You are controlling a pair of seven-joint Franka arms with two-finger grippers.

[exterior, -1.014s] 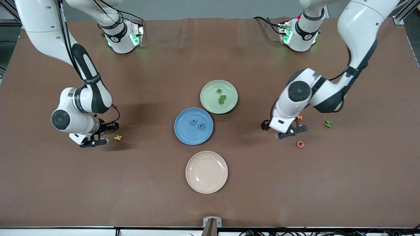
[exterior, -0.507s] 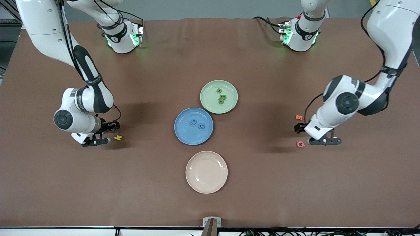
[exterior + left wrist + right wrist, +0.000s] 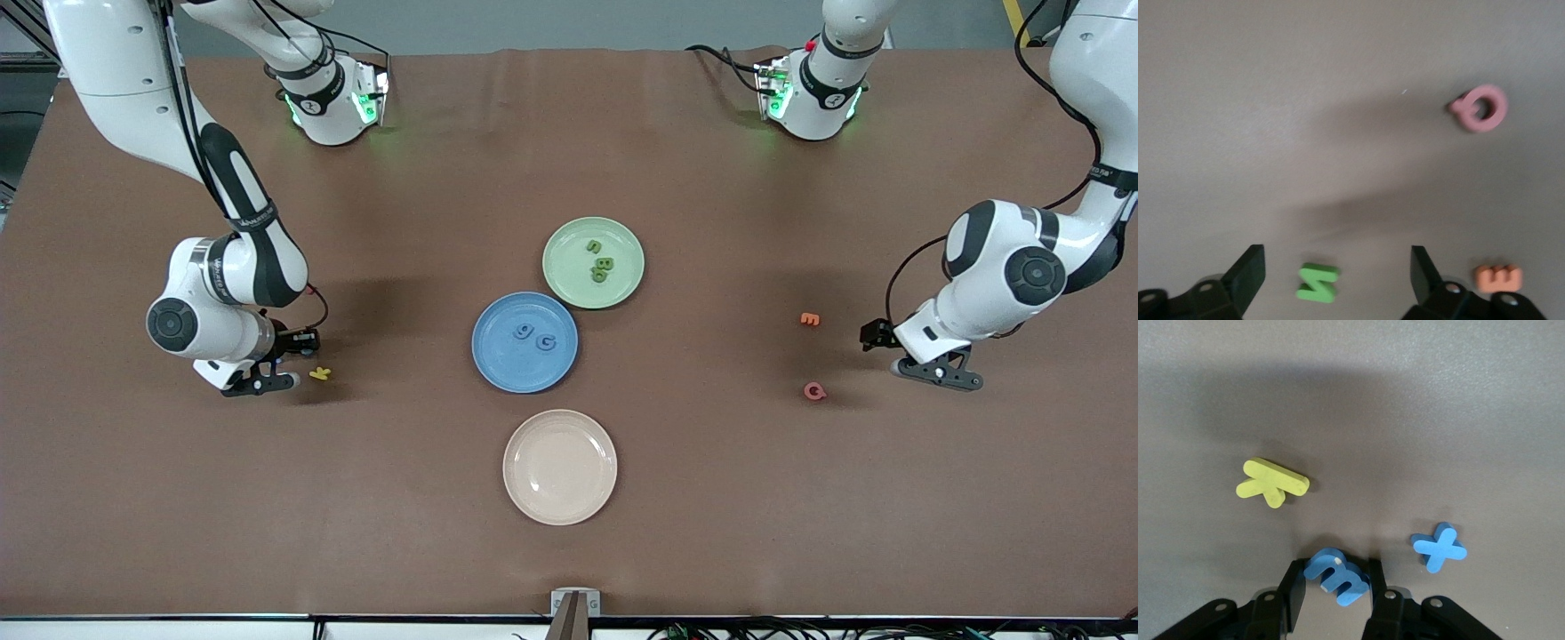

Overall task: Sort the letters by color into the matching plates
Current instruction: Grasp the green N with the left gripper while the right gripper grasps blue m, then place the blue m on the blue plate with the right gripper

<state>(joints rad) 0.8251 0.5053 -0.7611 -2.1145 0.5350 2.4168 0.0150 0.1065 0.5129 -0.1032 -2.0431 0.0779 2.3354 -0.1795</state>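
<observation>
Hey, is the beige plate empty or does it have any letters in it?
Empty. In the front view the beige plate shows only its bare surface, while the blue plate and the green plate each hold letters.

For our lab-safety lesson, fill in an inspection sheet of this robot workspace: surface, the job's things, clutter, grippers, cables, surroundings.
Surface: brown table, flat.
Job's things: green plate holds three green letters; blue plate, touching it, holds two blue letters. Blue m and blue x on the table; green letter too.
Clutter: beige plate; yellow piece; orange piece; pink piece.
Grippers: right gripper low, fingers either side of the blue m; left gripper open over the green letter.
Cables: bundle along the table's near edge.
Surroundings: grey floor and metal frame parts beyond the table.
</observation>
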